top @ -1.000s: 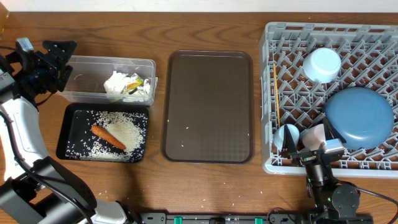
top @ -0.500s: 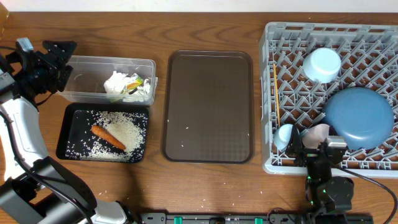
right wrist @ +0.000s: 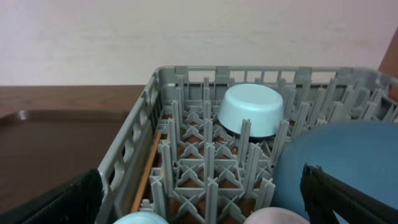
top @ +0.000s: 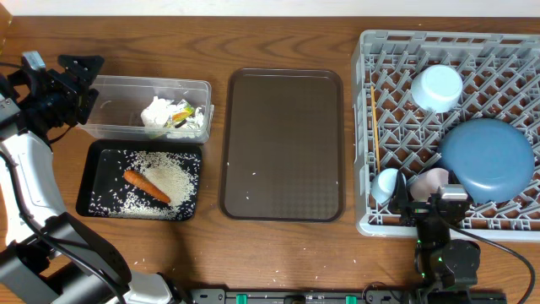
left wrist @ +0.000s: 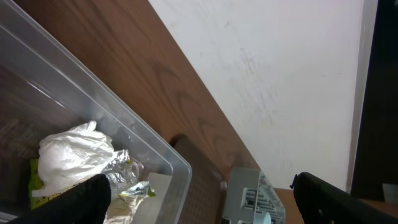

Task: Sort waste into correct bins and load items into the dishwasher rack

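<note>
The light is bright and even in every view, with only soft, faint shadows. Ahead of the left gripper point(left wrist: 200, 179), the plain white wall point(left wrist: 280, 62) is very bright and almost washed out. Just below the gripper, the clear rectangular plastic box point(left wrist: 134, 134) carries pale reflections along its rim. The gripper's black fingers point(left wrist: 329, 199) are dark, blurred shapes. The fingers point(right wrist: 348, 199) of the right gripper point(right wrist: 202, 171) are also out of focus, while the pale blue-white bowl point(right wrist: 252, 112) further ahead is sharp.

box point(top: 118, 89) behind black tray point(top: 94, 181), rack point(top: 396, 118) far right
</note>
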